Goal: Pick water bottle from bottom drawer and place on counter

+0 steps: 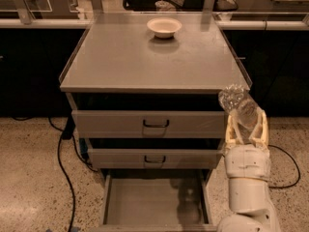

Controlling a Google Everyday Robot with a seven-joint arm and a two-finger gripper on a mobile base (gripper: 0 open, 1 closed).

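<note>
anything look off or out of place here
Nothing spilled or damaged. The bottom drawer stands open and empty, and the gripper, up to its right, holds the water bottle tilted beside the counter edge. The bowl sits upright there.

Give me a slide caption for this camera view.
Gripper holds the water bottle beside the cabinet's right side; bottom drawer stands open, bowl sits on the counter.

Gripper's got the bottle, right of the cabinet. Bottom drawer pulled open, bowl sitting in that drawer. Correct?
One error: the bowl sits on the counter, near its back edge, not in the bottom drawer; the camera view shows it. The rest stands: the gripper holds the water bottle right of the cabinet, and the drawer is open.
</note>
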